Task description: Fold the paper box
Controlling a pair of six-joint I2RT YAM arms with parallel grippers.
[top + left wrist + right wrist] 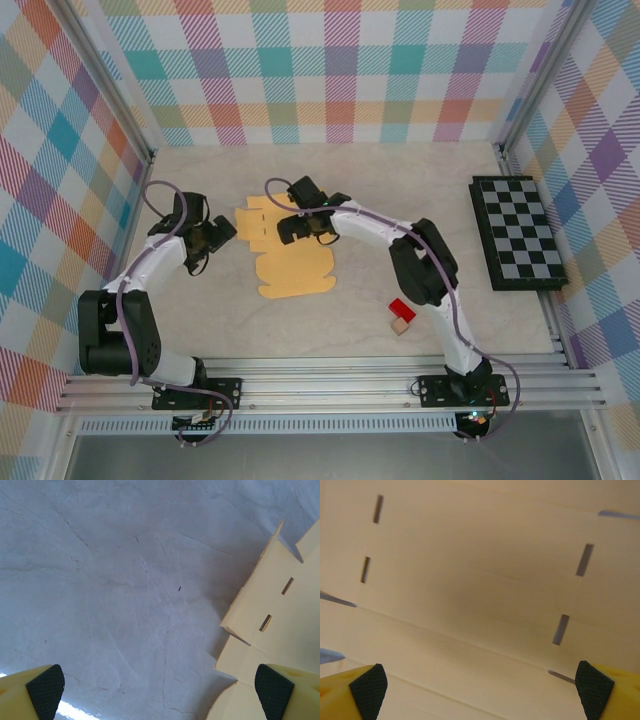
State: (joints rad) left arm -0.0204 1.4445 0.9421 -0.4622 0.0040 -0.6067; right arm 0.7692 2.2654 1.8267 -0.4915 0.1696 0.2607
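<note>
Paper box [296, 272]: a flat, pale orange-yellow die-cut sheet, unfolded, lying left of centre in the top view, with notched flaps toward the upper left and a scalloped edge toward the bottom.
Paper box, left wrist view [280, 635]: occupies the right edge of the frame; 2 narrow slots [287, 585] are cut through it and a stepped flap outline runs along its left border.
Paper box, right wrist view [480, 580]: spans the frame behind the fingers; 2 slots at upper left and 2 at right, with faint crease lines running across.
Right gripper [296, 226] [480, 692]: poised over the upper part of the sheet, jaws spread wide, nothing between the black textured pads [592, 689].
Left gripper [222, 236] [160, 692]: just beside the sheet's left edge, jaws spread wide and grasping nothing; its left pad [46, 690] is over bare surface, its right pad over the cardboard's margin.
Table [410, 185]: pale, marbled grey-beige surface carrying the sheet.
Red block [402, 309]: lower right of centre, apart from the sheet, with a tan cube [401, 326] touching its lower side.
Checkered board [518, 232]: black-and-white, at the right edge of the table, well apart from both arms.
Plaid walls [340, 70]: enclose the table on 3 sides.
</note>
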